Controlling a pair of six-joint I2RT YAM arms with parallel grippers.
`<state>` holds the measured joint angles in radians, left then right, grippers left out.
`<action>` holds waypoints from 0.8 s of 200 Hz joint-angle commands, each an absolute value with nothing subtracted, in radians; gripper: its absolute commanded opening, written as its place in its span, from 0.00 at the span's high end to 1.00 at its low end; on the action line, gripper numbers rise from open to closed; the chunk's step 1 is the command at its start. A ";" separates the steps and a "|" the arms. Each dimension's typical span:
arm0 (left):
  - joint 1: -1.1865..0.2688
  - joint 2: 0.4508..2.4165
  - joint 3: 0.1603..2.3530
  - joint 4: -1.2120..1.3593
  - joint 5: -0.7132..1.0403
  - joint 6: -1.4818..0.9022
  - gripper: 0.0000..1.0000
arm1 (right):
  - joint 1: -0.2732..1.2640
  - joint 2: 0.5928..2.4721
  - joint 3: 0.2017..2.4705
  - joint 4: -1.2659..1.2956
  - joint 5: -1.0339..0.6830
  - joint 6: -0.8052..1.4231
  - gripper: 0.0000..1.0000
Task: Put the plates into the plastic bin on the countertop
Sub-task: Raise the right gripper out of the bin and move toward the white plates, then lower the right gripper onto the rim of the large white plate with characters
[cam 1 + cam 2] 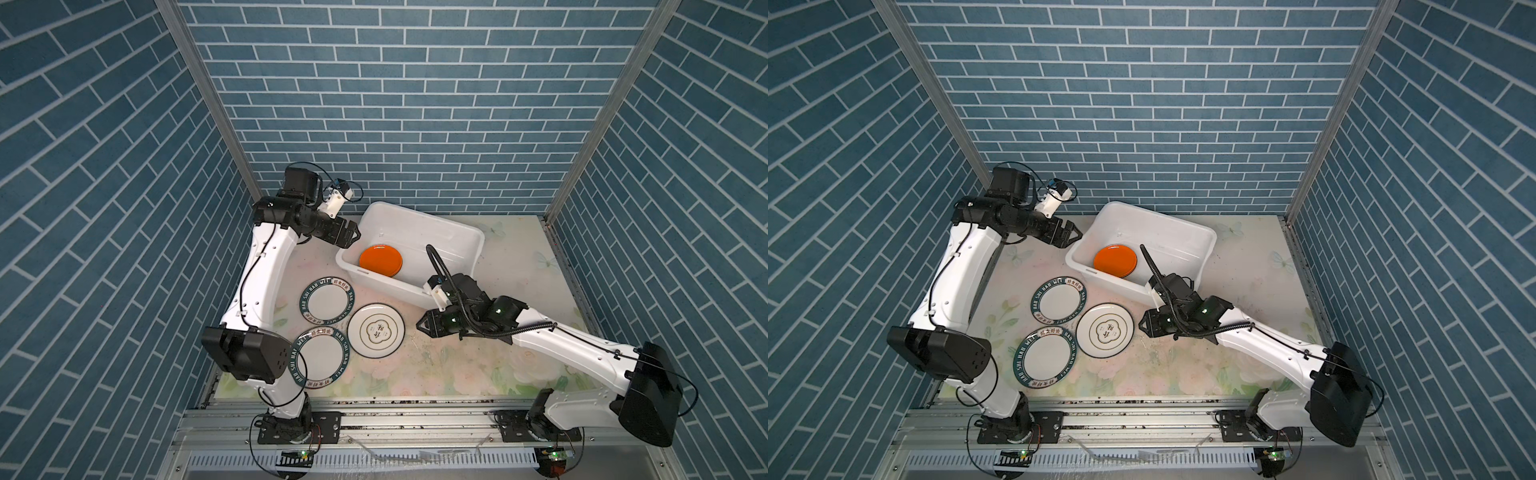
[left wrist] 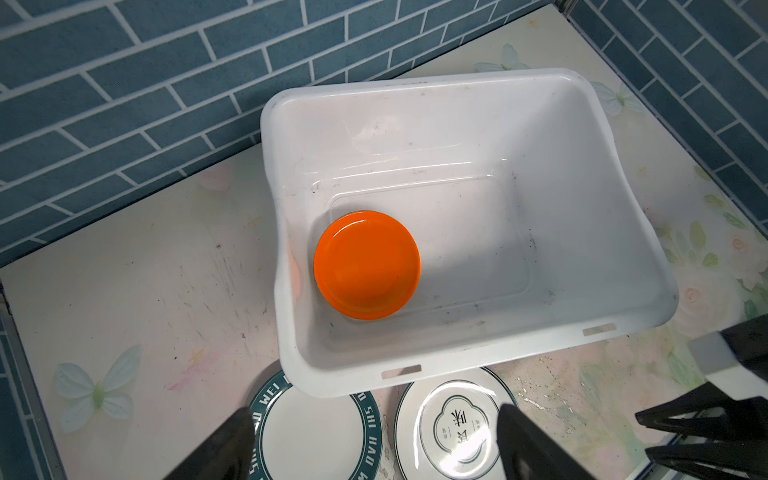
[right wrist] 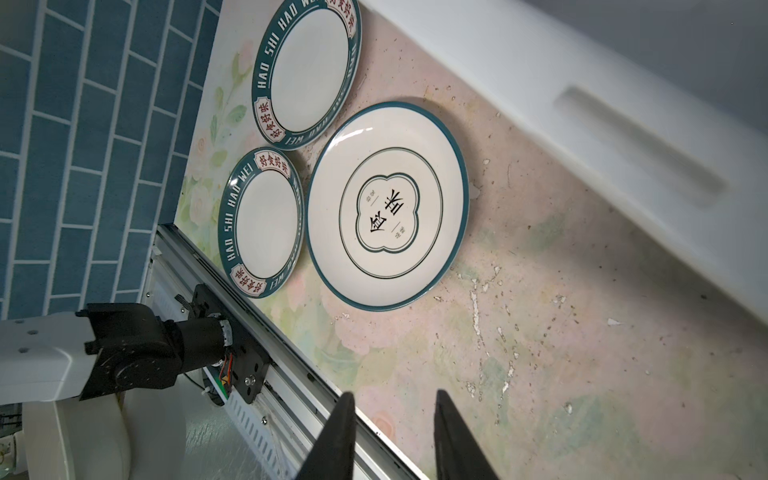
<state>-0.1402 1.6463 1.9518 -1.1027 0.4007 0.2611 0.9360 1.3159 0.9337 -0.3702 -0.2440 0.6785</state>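
The left gripper (image 1: pixel 354 233) (image 1: pixel 1074 235) sits left of centre in both top views, at the left end of the plastic bin (image 1: pixel 415 232) (image 1: pixel 1154 232). Its fingers (image 2: pixel 220 449) are spread wide with nothing between them. The orange plate (image 1: pixel 380 259) (image 1: pixel 1115 261) (image 2: pixel 365 264) lies down and to the right of those fingers, flat in the left half of the bin and clear of them. A thin darker edge shows under its rim, so it rests on something; how many plates are below cannot be told. The bin's right half is bare.

The right gripper (image 1: pixel 419 326) (image 1: pixel 1142 324) (image 3: pixel 394 395) is just right of centre and points left, low over the countertop (image 1: pixel 457 365) (image 1: pixel 1183 365). Its fingers (image 3: pixel 340 432) stand a little apart and hold nothing. The motif plate (image 1: pixel 376 336) (image 1: pixel 1104 329) (image 3: pixel 388 228), white with a teal rim, lies flat just left of the fingertips, with bare countertop between.

Further left are the upper lettered plate (image 1: pixel 327 300) (image 1: pixel 1059 300) (image 3: pixel 309 70) and the lower lettered plate (image 1: pixel 322 359) (image 1: pixel 1044 353) (image 3: pixel 262 222), both flat on the countertop outside the bin. They sit close beside the motif plate, rims nearly meeting.
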 commanded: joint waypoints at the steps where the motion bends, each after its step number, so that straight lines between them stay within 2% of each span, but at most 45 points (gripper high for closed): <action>1: -0.135 1.567 1.883 -1.037 0.410 0.233 0.09 | 0.968 1.311 0.880 -0.212 -0.200 0.742 0.67; 75: -0.134 1.352 1.608 -0.905 0.469 0.211 0.04 | 1.062 1.482 0.808 0.011 -0.117 0.812 0.64; 111: -0.135 1.307 1.548 -0.898 0.515 0.222 0.03 | 1.115 1.533 0.797 0.027 0.080 0.855 0.64; 160: -0.135 1.272 1.484 -0.850 0.555 0.218 0.03 | 1.142 1.604 0.747 0.172 0.171 0.943 0.62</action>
<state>-0.1394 1.2957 1.5059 -0.8925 0.5186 0.2279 1.1282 1.5742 0.7666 0.0879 0.0685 0.8658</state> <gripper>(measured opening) 0.966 0.370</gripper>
